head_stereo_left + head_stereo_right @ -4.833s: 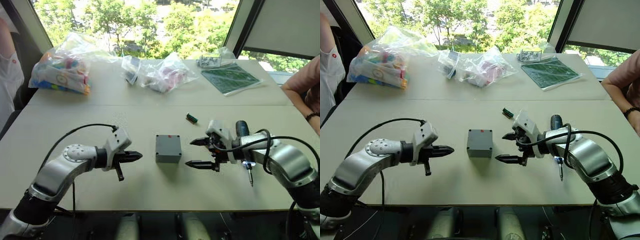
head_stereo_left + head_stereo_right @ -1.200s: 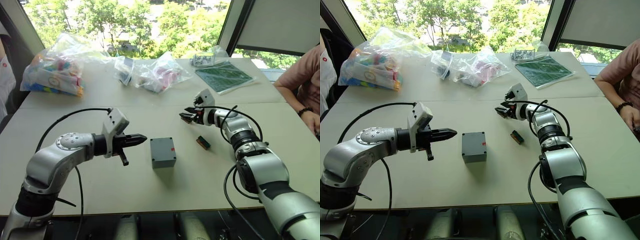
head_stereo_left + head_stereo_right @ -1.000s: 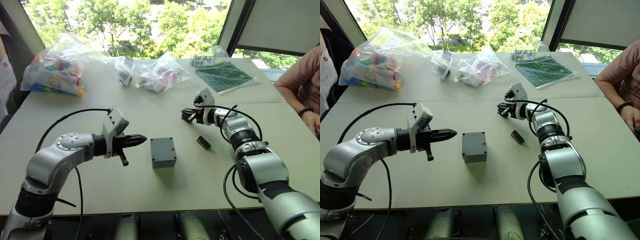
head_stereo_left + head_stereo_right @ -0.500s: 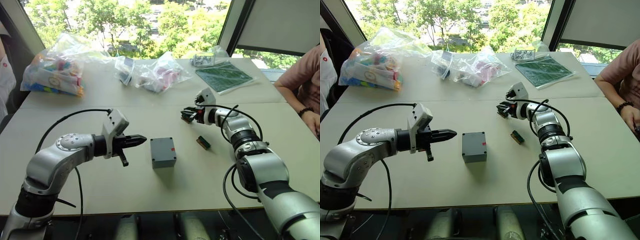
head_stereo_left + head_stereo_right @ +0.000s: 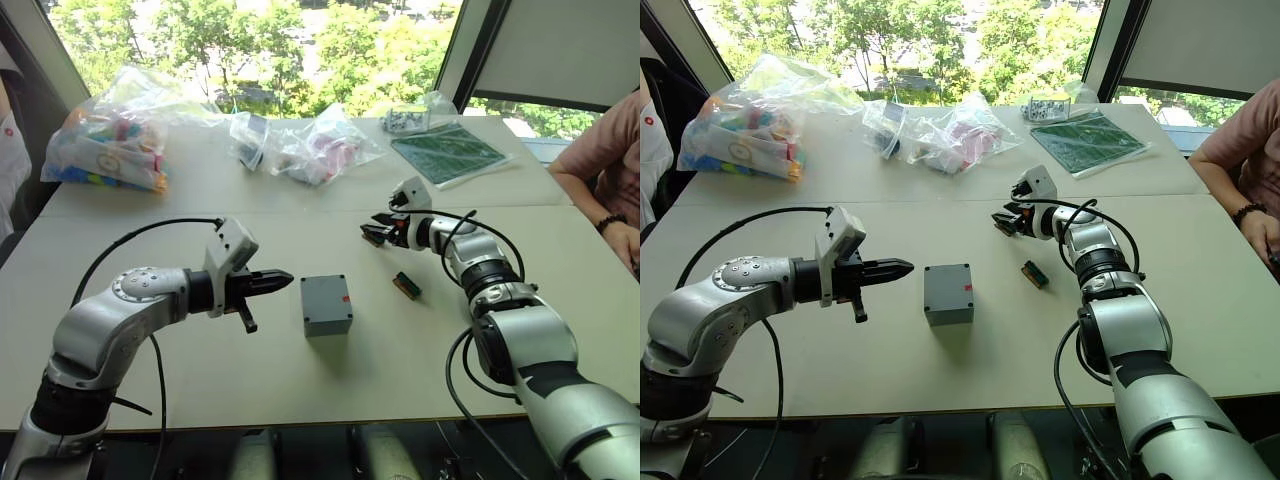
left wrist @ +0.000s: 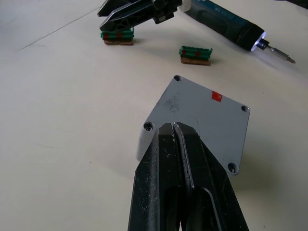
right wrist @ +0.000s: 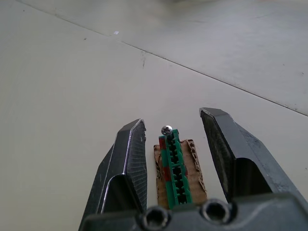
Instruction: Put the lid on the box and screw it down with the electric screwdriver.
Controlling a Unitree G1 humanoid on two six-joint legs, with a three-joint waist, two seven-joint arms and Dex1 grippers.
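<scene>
Beyond the box (image 5: 326, 304), the right hand (image 7: 173, 144) straddles a green component (image 7: 173, 166), unclenched; a skewed pinch could dislodge its screw (image 7: 166, 129). Left hand (image 6: 175, 144) clenched, empty.

We see a lab or electronics workroom set by big windows (image 5: 300, 40) across the top of the frame, with green trees outside. Two pale tables (image 5: 150, 190) are pushed together. Along the far edge lie clear plastic bags of coloured parts (image 5: 110, 135) at upper left, more bags of small pieces (image 5: 320, 145) at upper centre, and a green circuit board (image 5: 447, 152) at upper right. People sit at both edges: a sleeve (image 5: 12, 150) at left, an arm (image 5: 600, 170) at right.
</scene>
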